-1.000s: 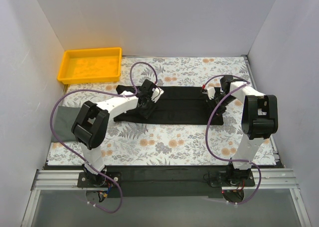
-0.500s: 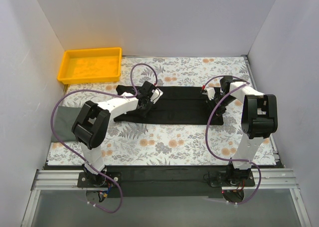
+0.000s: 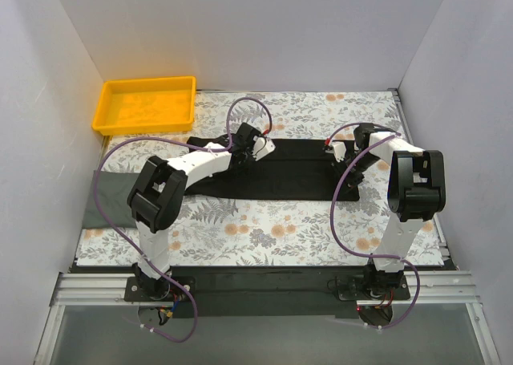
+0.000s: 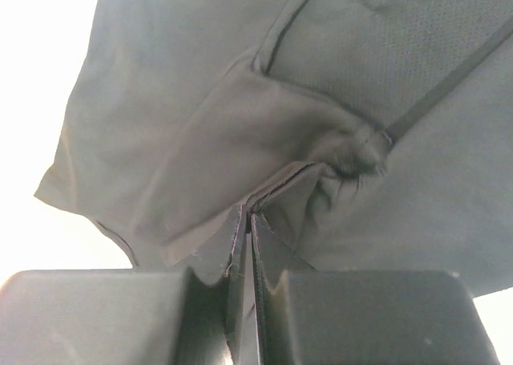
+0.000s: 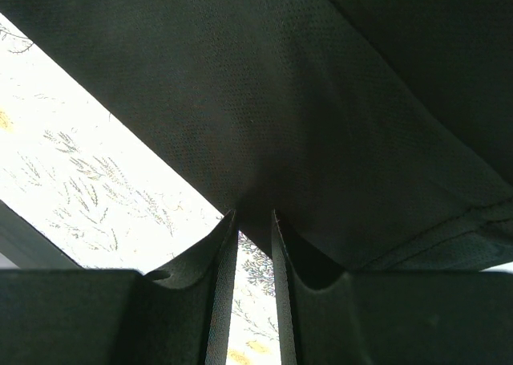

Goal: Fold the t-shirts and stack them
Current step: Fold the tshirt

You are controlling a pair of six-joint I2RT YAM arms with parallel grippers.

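A black t-shirt lies spread across the middle of the floral table. My left gripper is midway between the shirt's near and far edges, left of centre. In the left wrist view the left gripper is shut on a bunched fold of the t-shirt, which pulls up from the cloth around it. My right gripper is at the shirt's right end. In the right wrist view the right gripper has its tips apart at the edge of the t-shirt, a narrow gap showing between the fingers.
A yellow tray stands at the far left corner. A dark grey piece of cloth lies at the table's left edge. White walls close in the left, far and right sides. Floral table surface shows in front of the shirt.
My left gripper has shut on the shirt and moved from its middle-left toward the far edge, drawing a fold of cloth along. The right gripper has stayed put.
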